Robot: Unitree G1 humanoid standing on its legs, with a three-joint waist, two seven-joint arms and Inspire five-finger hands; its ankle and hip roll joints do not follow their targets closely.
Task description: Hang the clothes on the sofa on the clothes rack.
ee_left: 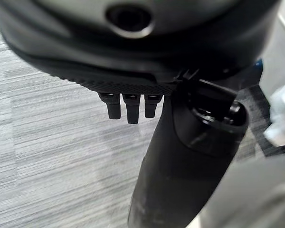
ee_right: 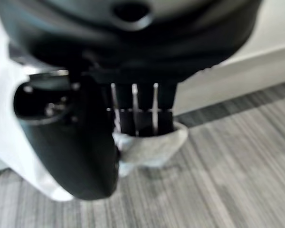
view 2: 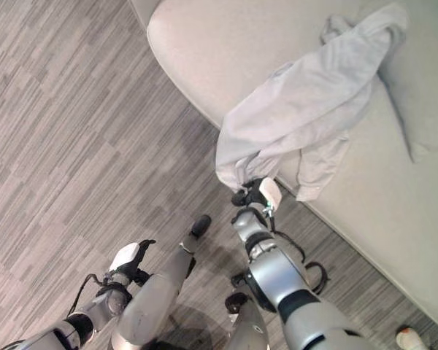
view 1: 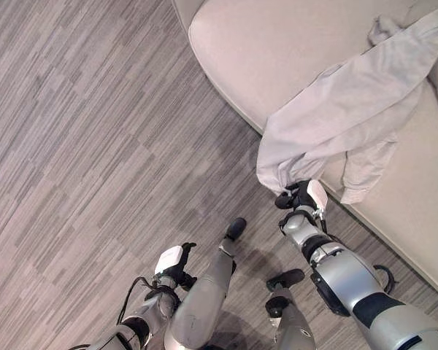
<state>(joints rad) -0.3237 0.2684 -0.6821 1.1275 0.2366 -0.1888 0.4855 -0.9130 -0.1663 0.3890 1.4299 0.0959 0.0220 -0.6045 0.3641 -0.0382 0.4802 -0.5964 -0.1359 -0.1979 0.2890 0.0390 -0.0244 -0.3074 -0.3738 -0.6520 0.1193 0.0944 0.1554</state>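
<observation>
1. Down by the sofa's front edge, the right hand [view 1: 301, 197] has its fingers [ee_right: 141, 114] curled round a fold of the grey garment [view 1: 350, 117], gripping its lower end.
2. From that grip the garment rises and drapes across the beige sofa [view 1: 270, 51], one sleeve hanging over the seat edge.
3. Well apart over the striped floor [view 1: 80, 146], the left hand [view 1: 174, 264] holds nothing, fingers [ee_left: 132, 108] open.

Silver-grey arms are ending in dark hands: right hand [view 1: 301, 198], left hand [view 1: 172, 267], their backs wearing white covers.
</observation>
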